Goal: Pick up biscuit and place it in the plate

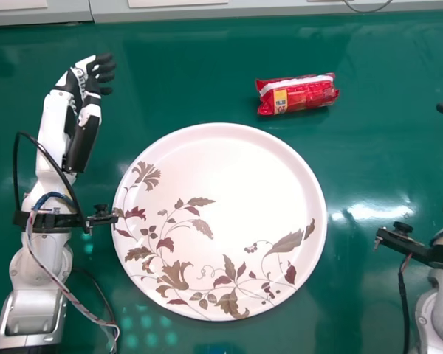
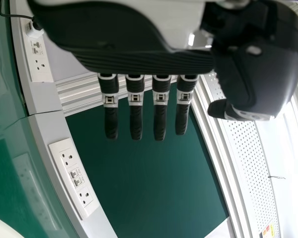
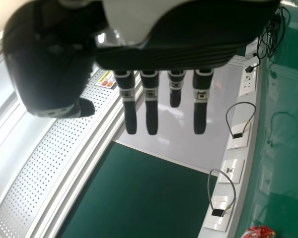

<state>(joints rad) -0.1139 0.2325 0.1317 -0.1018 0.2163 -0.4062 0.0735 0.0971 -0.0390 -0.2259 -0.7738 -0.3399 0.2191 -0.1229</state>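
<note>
In the head view, your biscuit packet [image 1: 297, 94] is lying on the surface [image 1: 384, 147] beyond the plate [image 1: 236, 166], whose rim could be snagging a low carry. In the left wrist view, your left hand [image 2: 160, 111] is hanging open. In the right wrist view, your right hand [image 3: 151, 114] is pointing straight fingers; an off-centre grip would be risking the glossy packet slipping.

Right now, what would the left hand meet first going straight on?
The left hand would probably meet the grey ledge at the back first; the hand's height is unclear, so it might pass over.
</note>
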